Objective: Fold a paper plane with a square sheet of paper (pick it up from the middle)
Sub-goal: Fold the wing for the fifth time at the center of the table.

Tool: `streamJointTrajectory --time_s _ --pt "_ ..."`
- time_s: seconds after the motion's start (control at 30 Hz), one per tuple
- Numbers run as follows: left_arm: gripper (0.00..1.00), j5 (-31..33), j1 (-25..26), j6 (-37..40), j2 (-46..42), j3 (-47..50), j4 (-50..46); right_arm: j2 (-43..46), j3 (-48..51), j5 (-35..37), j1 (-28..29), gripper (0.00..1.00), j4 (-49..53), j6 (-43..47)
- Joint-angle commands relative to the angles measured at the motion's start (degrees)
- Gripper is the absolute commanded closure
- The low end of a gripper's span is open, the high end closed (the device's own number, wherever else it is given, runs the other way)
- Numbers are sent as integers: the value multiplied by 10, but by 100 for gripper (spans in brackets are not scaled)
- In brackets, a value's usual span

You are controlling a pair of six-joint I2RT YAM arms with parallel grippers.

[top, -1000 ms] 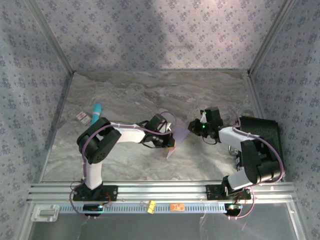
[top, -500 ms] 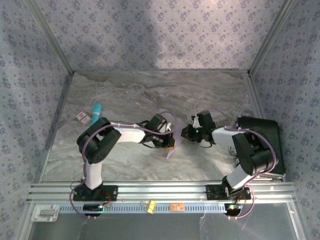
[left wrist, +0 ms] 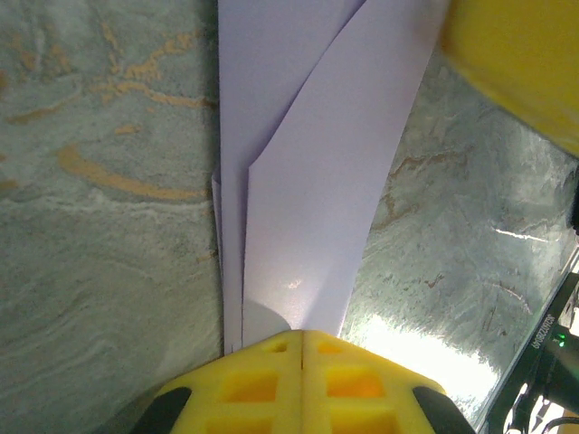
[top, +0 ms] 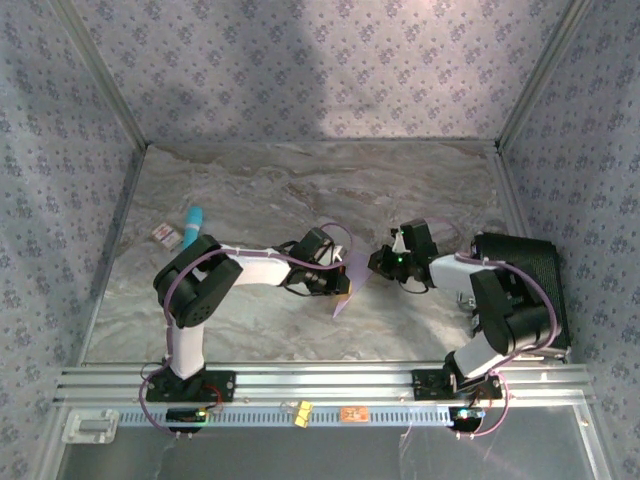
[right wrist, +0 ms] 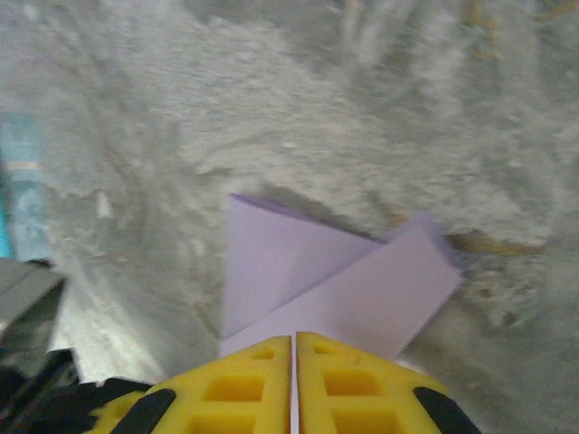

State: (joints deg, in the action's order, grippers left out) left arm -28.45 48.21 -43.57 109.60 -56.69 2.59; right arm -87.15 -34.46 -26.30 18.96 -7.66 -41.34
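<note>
My left end effector [left wrist: 301, 336] is clamped shut on one end of the part-folded square sheet of paper [left wrist: 317, 181], down at the surface [left wrist: 90, 226]. My right end effector [right wrist: 294, 340] is slightly open near the opposite end, probably to steady the crease.

From my screen the table [top: 300, 190] is a flat top with a grey-beige marble pattern, veined in brown and glossy where the light hits it, closed in by patterned walls. Its near edge ends at a ribbed aluminium rail [top: 320, 382]. Near the left wall lies a short teal cylinder [top: 193, 222], and just beside it – on the wall side – a small white-and-red packet [top: 166, 235]. Against the right wall sits a black rectangular block [top: 535, 270]; I cannot tell what it is.
</note>
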Motion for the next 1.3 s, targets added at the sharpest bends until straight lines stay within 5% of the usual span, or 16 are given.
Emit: streamJointTrajectory --time_s 0.0,0.4,1.27 --pt "100 49 -2 -4 24 23 -102 34 13 0 23 89 8 -17" --pt "100 56 -2 -6 13 33 -100 21 85 -2 106 95 -64 -89" --pt "100 51 -2 -7 14 37 -94 8 100 -7 91 96 -74 -88"
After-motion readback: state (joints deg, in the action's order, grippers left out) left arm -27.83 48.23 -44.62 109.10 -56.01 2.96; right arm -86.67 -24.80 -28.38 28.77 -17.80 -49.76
